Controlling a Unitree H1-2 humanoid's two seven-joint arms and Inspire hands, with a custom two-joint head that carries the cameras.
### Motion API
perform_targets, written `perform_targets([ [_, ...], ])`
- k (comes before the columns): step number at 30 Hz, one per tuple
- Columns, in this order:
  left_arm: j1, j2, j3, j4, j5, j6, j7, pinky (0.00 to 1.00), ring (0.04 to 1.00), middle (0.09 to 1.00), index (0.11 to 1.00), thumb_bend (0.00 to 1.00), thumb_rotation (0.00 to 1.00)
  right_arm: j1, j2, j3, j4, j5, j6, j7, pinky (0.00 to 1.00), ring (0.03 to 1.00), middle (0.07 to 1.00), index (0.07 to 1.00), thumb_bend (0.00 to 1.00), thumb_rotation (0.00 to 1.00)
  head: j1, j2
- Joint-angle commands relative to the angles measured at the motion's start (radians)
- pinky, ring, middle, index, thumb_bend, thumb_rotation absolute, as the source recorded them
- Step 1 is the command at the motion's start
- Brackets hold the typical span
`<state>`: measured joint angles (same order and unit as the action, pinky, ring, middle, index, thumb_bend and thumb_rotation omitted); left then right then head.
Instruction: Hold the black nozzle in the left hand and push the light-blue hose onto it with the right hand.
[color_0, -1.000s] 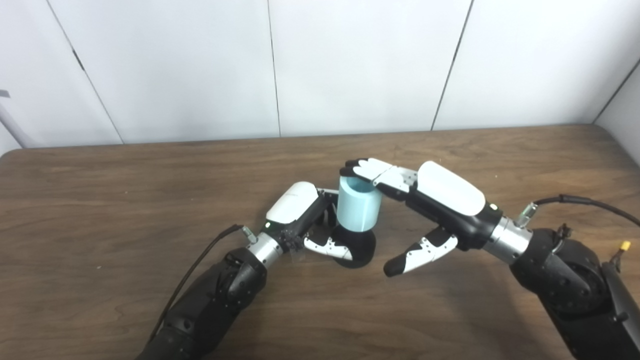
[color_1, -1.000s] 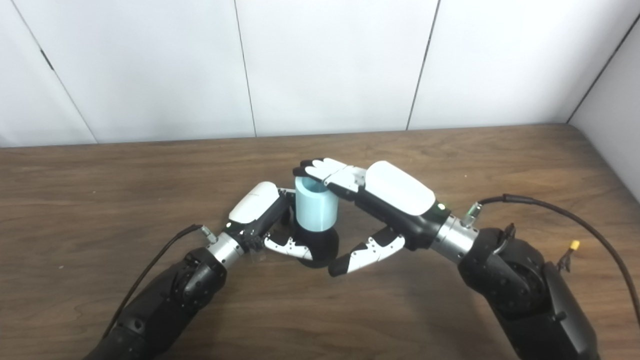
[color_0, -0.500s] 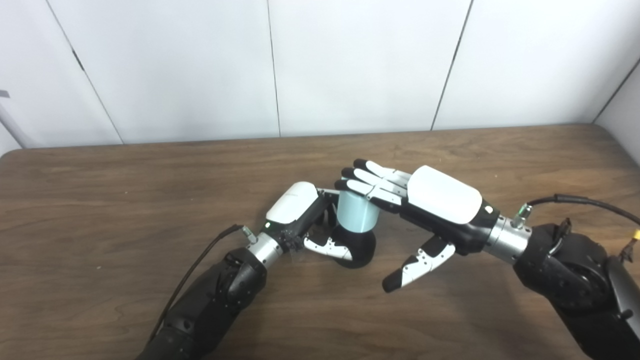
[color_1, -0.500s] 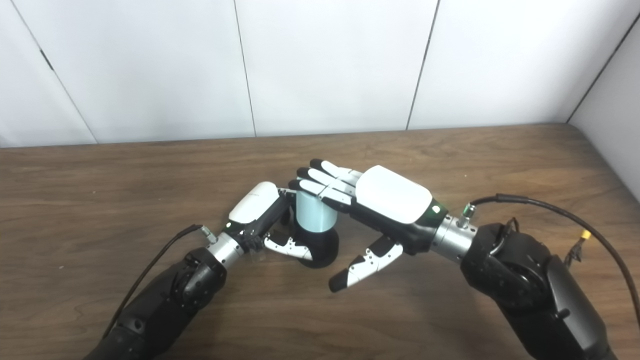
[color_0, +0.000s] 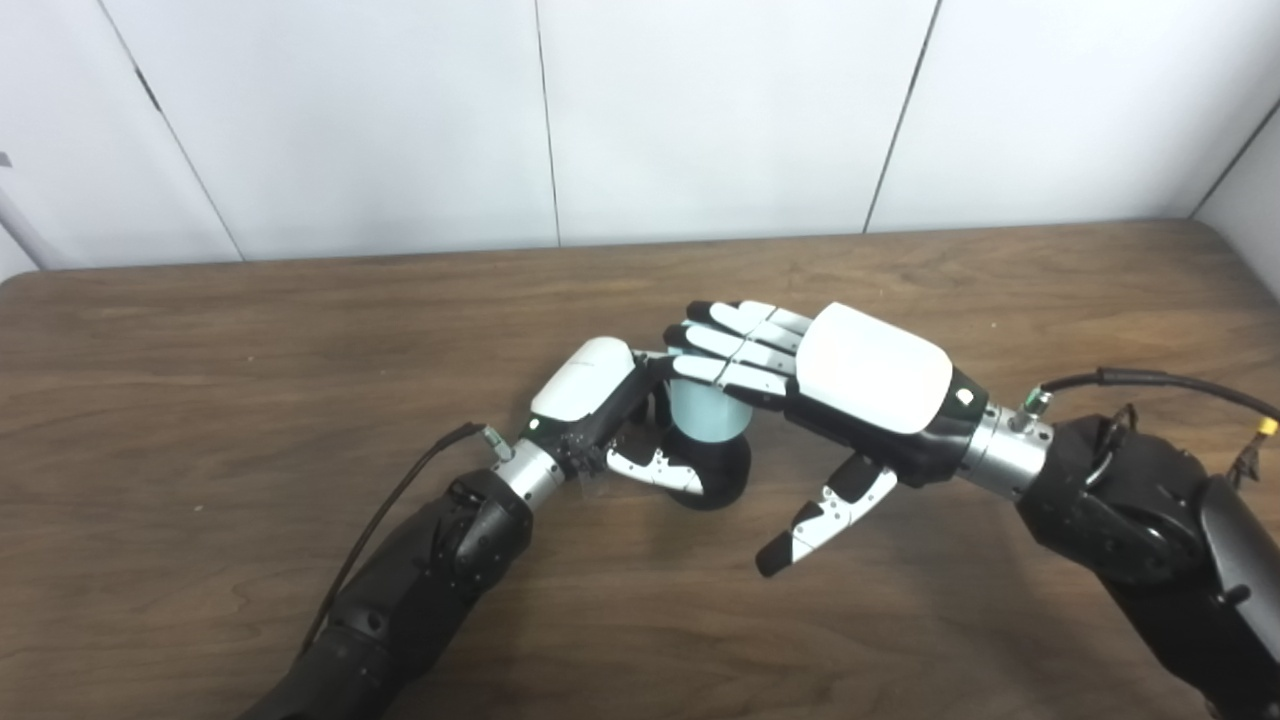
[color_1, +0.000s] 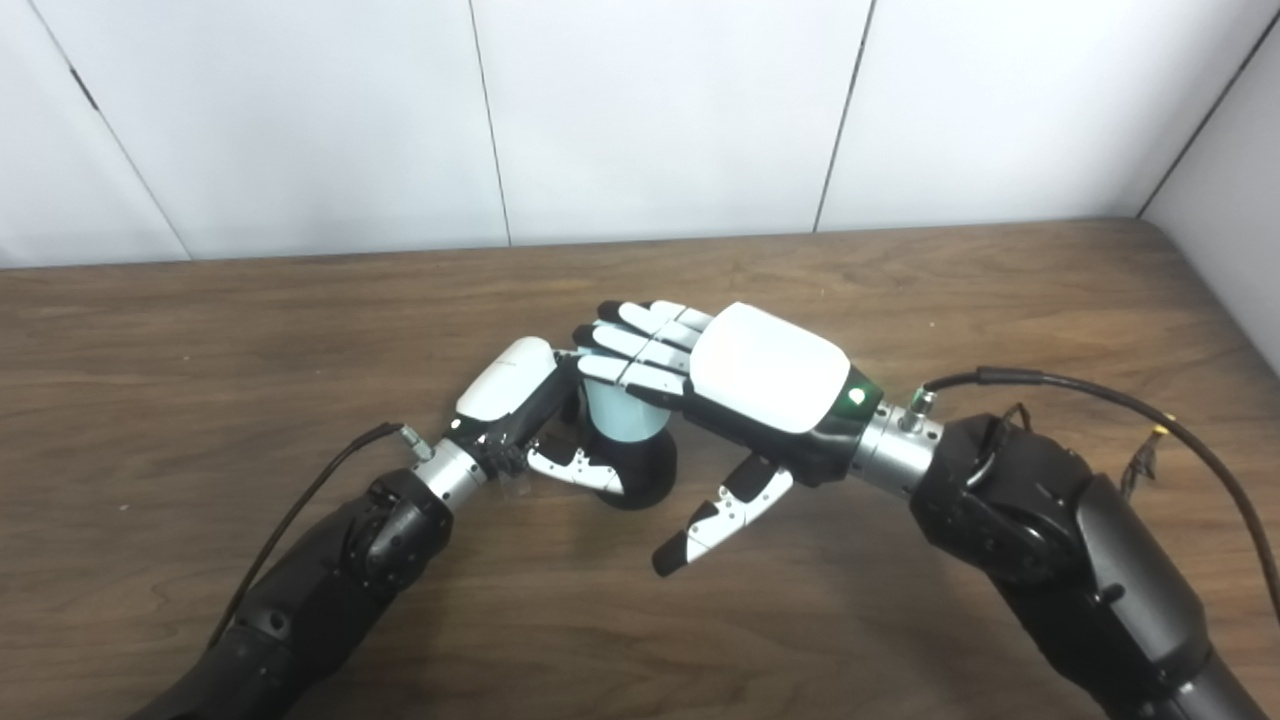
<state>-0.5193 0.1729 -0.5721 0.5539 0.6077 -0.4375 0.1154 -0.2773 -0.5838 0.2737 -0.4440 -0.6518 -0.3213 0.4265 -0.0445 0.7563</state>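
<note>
Since a second ago the right hand (color_0: 860, 385) has turned palm-down and flattened, so its fingers (color_0: 725, 345) now lie spread and nearly straight across the top of the hose (color_0: 708, 415), where before they curled over the far rim; the hose looks shorter above the nozzle (color_0: 715, 480) than it did. Those fingers press on the hose's top without wrapping it, and the thumb (color_0: 815, 520) hangs apart below, pointing down at the table (color_0: 200, 400) and touching nothing. The left hand (color_0: 600, 410) grips the nozzle, its fingers closed around the black base from the left side, the thumb lying across the front. The hose stands upright on the nozzle at the middle of the table, between the two hands. Its open top is hidden under the right fingers, and the joint where hose meets nozzle is partly covered by the left hand, so how deep the hose sits cannot be told
</note>
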Motion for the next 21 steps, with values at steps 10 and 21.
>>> perform_targets([
  [10, 0.108, 0.028, -0.035, 0.060, 0.050, 0.060, -0.076, 0.32, 0.383, 0.478, 0.513, 0.50, 0.00, 0.035, -0.008, 0.050, 0.040, 0.045, 0.070, 0.095, 0.89, 0.940, 0.913, 0.858, 0.79, 0.87, 0.000, 0.004],
  [21, 0.113, 0.029, -0.029, 0.039, 0.054, 0.091, -0.089, 0.33, 0.386, 0.477, 0.513, 0.50, 0.00, 0.057, 0.016, 0.049, 0.085, 0.100, 0.209, 0.091, 0.85, 0.960, 0.961, 0.920, 0.69, 0.88, 0.005, 0.009],
])
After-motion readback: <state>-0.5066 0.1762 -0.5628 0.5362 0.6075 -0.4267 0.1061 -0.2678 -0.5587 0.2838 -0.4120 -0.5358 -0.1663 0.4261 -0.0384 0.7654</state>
